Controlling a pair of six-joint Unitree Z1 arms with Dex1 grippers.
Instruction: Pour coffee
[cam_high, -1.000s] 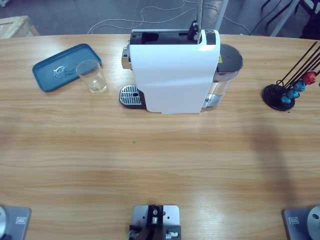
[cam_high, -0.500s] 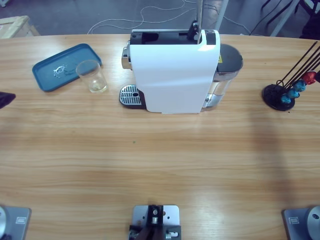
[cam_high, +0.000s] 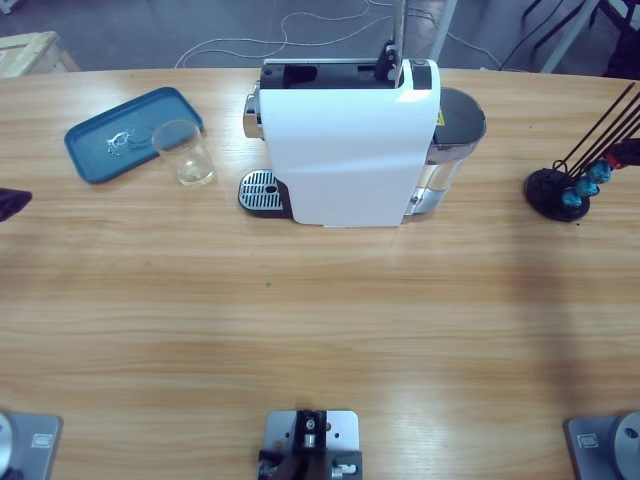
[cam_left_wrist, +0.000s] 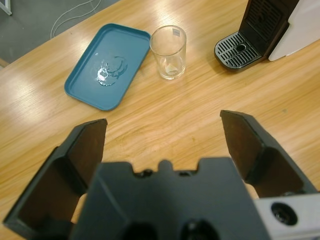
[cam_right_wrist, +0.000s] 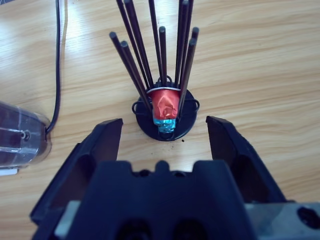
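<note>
A clear, empty glass tumbler stands just right of a blue tray. The white coffee machine has its drip grate to the right of the glass. My left gripper is open and hovers well short of the glass; only its dark tip shows at the high view's left edge. My right gripper is open and faces the capsule stand, level with a red capsule.
The stand's black rods rise around the capsules, with blue capsules lower down. The machine's water tank and a black cable lie between the stand and the machine. Bare wooden table fills the front.
A dark gripper tip has come in at the left edge of the high view. At the right edge something dark now covers the red capsule on the stand.
</note>
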